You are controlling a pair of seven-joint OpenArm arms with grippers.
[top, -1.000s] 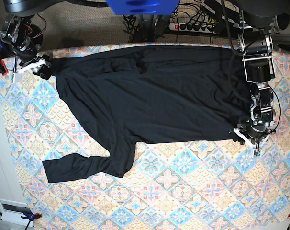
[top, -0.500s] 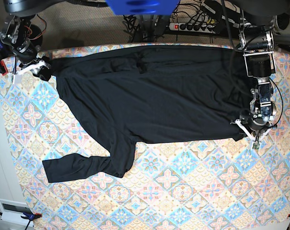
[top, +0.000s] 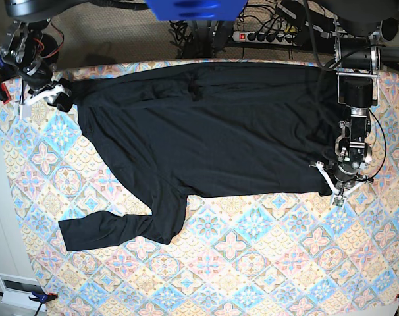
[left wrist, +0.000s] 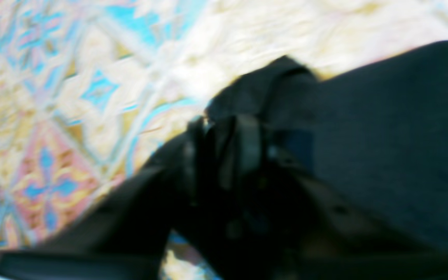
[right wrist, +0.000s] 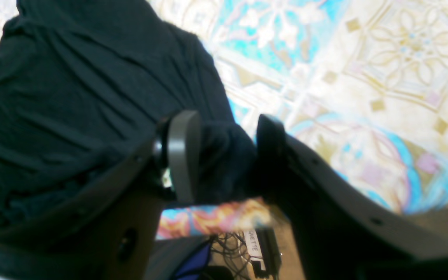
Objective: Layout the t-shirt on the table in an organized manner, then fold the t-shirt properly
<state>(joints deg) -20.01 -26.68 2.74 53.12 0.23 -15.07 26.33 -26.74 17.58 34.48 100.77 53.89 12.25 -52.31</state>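
Note:
The black t-shirt (top: 206, 131) lies spread across the far half of the patterned table (top: 252, 263). One long sleeve (top: 107, 230) trails toward the front left. My left gripper (top: 332, 185) is closing on the shirt's right-hand corner. In the left wrist view, which is blurred, the gripper (left wrist: 228, 144) is closing on black cloth (left wrist: 383, 136). My right gripper (top: 54, 99) holds the shirt's far left corner near the table edge. In the right wrist view a wad of the cloth (right wrist: 72, 85) sits between that gripper's fingers (right wrist: 224, 151).
A power strip (top: 272, 36) and cables lie on the floor behind the table. A blue object (top: 196, 8) hangs at the top centre. A white box (top: 18, 289) sits on the floor at the front left. The table's left edge is close to my right gripper.
My left gripper has shifted a little to the left. My right gripper has moved slightly along the table's left edge. My left gripper is now closing on the cloth.

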